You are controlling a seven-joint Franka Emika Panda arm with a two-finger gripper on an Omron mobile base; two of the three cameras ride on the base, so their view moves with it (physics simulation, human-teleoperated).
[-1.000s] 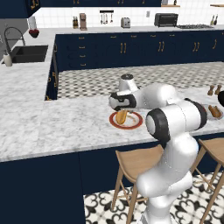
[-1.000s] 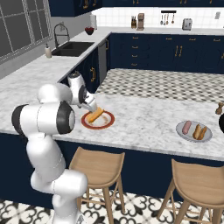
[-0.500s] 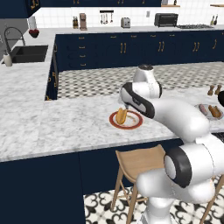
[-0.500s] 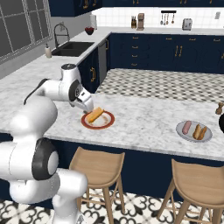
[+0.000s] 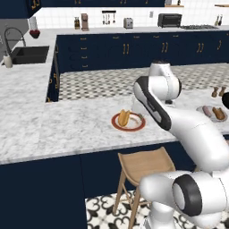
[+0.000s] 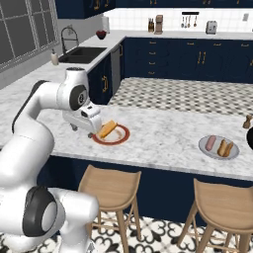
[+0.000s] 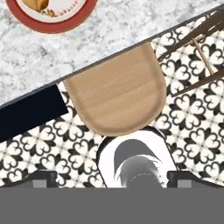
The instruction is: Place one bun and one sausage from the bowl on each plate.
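1. Bowl (image 5: 226,100): it sits at the far right edge of the desk (image 5: 67,129), cut off by the frame, well apart from the arm. I judge this the biggest risk. The reach there is long, the inside of the bowl is hidden, and two small shakers (image 5: 218,91) stand just beside it. A wide swing could knock them or nudge the bowl.
2. Plates: the grey plate (image 6: 219,147) already carries a sausage (image 6: 211,143) and a bun (image 6: 226,147) lying side by side. It lies between the arm and the bowl, so a low pass over it could sweep that finished pair off.
3. Red-rimmed plate (image 5: 128,121): it holds one bun (image 5: 124,117) and, as far as I can see, no sausage, so it looks like the plate left to fill. It sits near the desk's front edge above a wooden stool (image 7: 116,94). A clumsy set-down could push it toward that edge.
4. Bun on that plate: it lies toward the left side, leaving about half the plate bare. A sausage put down there could roll against it or off the rim, being round.
5. Gripper (image 7: 111,178): it hangs just beside the red-rimmed plate, looking down past the desk edge at the stool and floor. Its tips are spread wide with nothing between them. From this tilt it must turn well round before any pick, and a sausage pinched off-centre could slip out.
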